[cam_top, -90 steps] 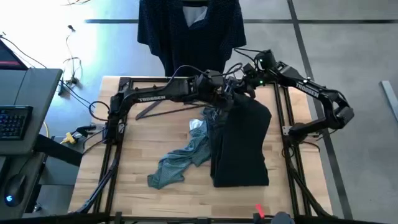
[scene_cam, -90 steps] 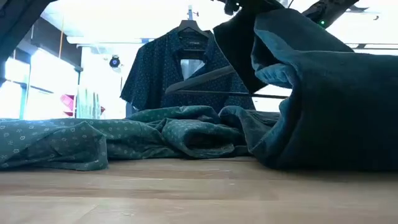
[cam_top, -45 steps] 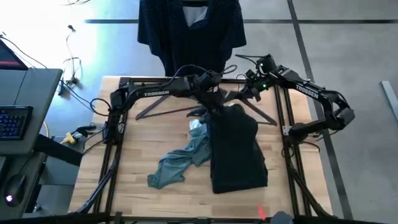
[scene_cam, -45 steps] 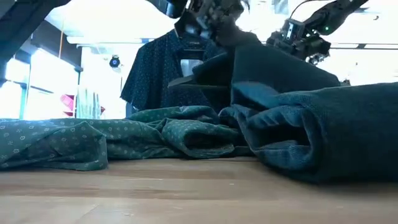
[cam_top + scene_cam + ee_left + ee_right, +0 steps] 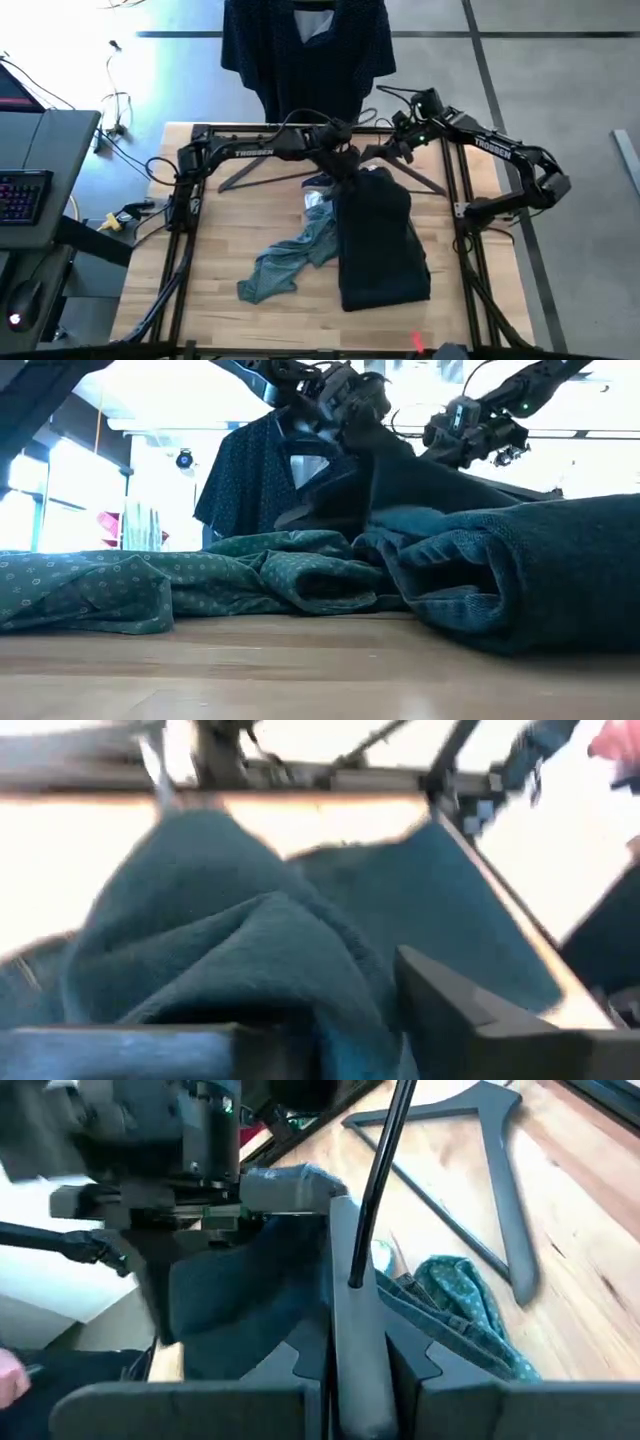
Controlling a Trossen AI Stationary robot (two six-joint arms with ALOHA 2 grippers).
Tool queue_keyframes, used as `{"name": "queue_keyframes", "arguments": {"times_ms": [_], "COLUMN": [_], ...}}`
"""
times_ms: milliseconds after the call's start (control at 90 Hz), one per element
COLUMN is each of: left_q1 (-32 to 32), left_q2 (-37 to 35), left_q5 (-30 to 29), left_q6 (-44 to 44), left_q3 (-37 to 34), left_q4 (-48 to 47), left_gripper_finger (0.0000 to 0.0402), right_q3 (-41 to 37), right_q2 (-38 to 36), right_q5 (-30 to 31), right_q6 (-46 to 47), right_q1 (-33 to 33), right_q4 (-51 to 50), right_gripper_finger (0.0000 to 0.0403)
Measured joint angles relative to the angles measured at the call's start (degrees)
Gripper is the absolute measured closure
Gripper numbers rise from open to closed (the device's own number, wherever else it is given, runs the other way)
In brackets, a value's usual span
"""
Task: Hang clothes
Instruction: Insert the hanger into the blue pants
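**Feeding the black trousers onto the hanger**

The left gripper (image 5: pixel 345 163) pinches the top edge of the thick, limp black trousers (image 5: pixel 380 240), lying mid-table. The right gripper (image 5: pixel 392 152) is clamped on a thin, rigid hanger (image 5: pixel 372 1190). Keep the fabric taut and slide the bar in level. The patterned teal shirt (image 5: pixel 285 262) lies crumpled beside the trousers.

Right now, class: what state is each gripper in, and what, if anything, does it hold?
Left gripper: shut on the black garment, at its far end.
Right gripper: shut on the grey hanger.
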Motion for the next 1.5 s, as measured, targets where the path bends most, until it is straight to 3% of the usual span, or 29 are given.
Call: {"name": "queue_keyframes", "arguments": {"times_ms": [89, 189, 422, 811, 900, 1067, 1211, 1422, 1500], "left_q1": [-0.22, -0.25, 0.41, 2.03, 2.08, 1.11, 0.27, 0.63, 0.17], "left_q2": [0.0, -0.26, -0.13, -1.77, -3.14, -6.4, -9.18, -11.29, -11.22], "left_q5": [0.89, 0.38, -0.46, -0.93, -5.16, -20.33, -29.77, -30.32, -26.76], "left_q6": [-2.4, -0.01, 1.31, 1.95, 4.72, 14.39, 14.31, 11.72, 13.07], "left_q3": [0.0, 0.0, -2.12, 1.13, 2.5, 4.72, 5.08, 3.09, 2.47], "left_q4": [8.78, 9.04, 0.08, -18.18, -23.87, -35.73, -42.88, -44.09, -42.11], "left_gripper_finger": [0.0268, 0.0275, 0.0285, 0.0239, 0.0239, 0.0239, 0.0239, 0.0239, 0.0246], "right_q3": [0.02, -0.04, -0.09, 0.04, 0.04, 0.07, 0.07, 0.07, 0.07], "right_q2": [-0.04, -0.04, 0.12, -0.07, -0.07, -0.07, -0.09, -0.07, -0.07], "right_q5": [-0.05, 0.03, 0.42, 0.93, 0.83, 1.27, 1.42, 1.64, 1.79], "right_q6": [0.57, 2.44, 2.87, 1.91, 1.92, 1.7, 1.71, 1.79, 1.95], "right_q1": [1.45, 2.57, 3.43, 3.26, 3.28, 3.28, 3.3, 3.32, 3.32], "right_q4": [1.25, 3.22, 4.55, 5.35, 5.1, 4.98, 4.85, 5.4, 5.49], "right_gripper_finger": [0.0379, 0.0379, 0.038, 0.038, 0.0375, 0.038, 0.038, 0.038, 0.038]}}
